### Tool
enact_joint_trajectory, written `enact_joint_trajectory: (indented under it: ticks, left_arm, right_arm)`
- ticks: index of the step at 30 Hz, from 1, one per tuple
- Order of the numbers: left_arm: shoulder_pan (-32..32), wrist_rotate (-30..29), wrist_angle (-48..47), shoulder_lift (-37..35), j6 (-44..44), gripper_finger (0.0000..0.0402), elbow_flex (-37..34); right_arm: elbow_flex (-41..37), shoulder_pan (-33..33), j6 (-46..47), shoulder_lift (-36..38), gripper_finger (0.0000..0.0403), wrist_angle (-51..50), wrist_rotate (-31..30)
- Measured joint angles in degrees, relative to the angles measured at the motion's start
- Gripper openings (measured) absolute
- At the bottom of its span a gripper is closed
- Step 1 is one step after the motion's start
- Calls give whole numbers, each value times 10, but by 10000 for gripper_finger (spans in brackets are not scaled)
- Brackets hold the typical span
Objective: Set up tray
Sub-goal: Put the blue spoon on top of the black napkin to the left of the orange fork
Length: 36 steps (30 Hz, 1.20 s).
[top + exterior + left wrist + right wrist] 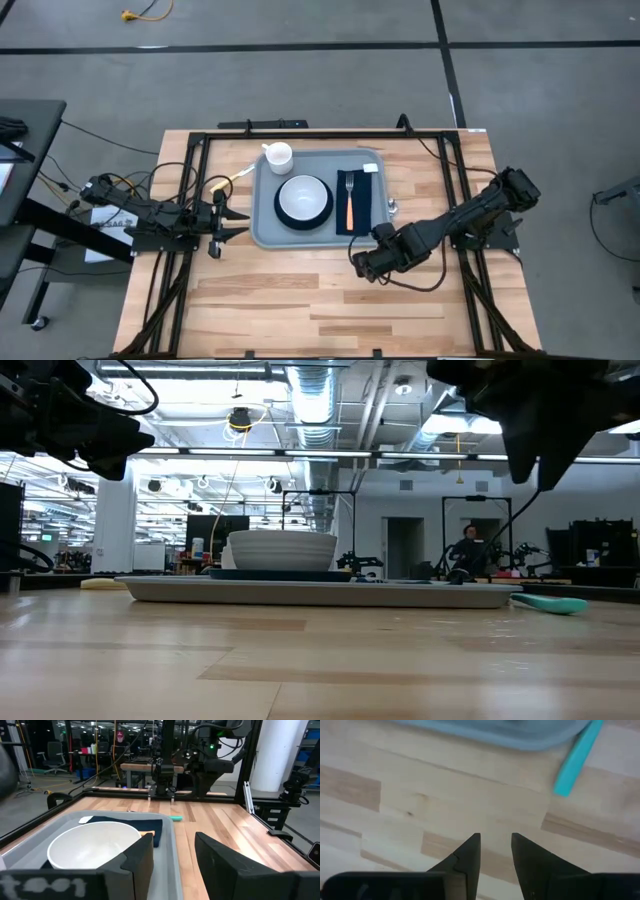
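The tray (262, 205) lies in the middle of the high view, flat on the wooden table (300, 300). In it, at the centre, stands a white bowl (303, 197) on a dark plate (301, 217). In its upper left corner stands a white cup (279, 155). On its right part lies a dark navy cloth (361, 200), and on the cloth lies a fork with an orange handle (349, 203). A small white piece (371, 167) lies at the upper right corner of the tray. The long axis of the tray goes left to right in the high view; the cloth and the fork go top to bottom, across it.

Just outside the tray's right side, in the right wrist view, a teal object (577, 759) lies on the wood, touching or almost touching the rim.

The left gripper (232, 220) is just left of the tray, pointing toward it, with its jaws apart and nothing between them. The right gripper (362, 262) is below the lower right corner of the tray, over bare wood; its jaws are a little apart and hold nothing.
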<state>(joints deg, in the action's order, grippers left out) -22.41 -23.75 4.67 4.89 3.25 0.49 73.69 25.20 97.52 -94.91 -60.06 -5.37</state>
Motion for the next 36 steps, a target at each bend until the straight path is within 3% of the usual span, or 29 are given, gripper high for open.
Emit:
enact_joint_trajectory:
  ticks: [9, 14, 20, 25, 36]
  left_arm:
    - [0, 0, 0, 0, 0, 135, 0]
    - [0, 0, 0, 1, 0, 135, 0]
    - [0, 1, 0, 0, 0, 135, 0]
    - [0, 4, 1, 5, 0, 135, 1]
    - [0, 15, -4, 31, -1, 135, 1]
  right_arm:
    - [0, -39, 16, -14, 102, 7, 7]
    - [-1, -43, -57, -38, 102, 43, 24]
    - [3, -44, -90, -79, 102, 85, 91]
    - [3, -48, -72, -96, 102, 21, 142]
    - [4, -47, -56, -78, 103, -74, 144]
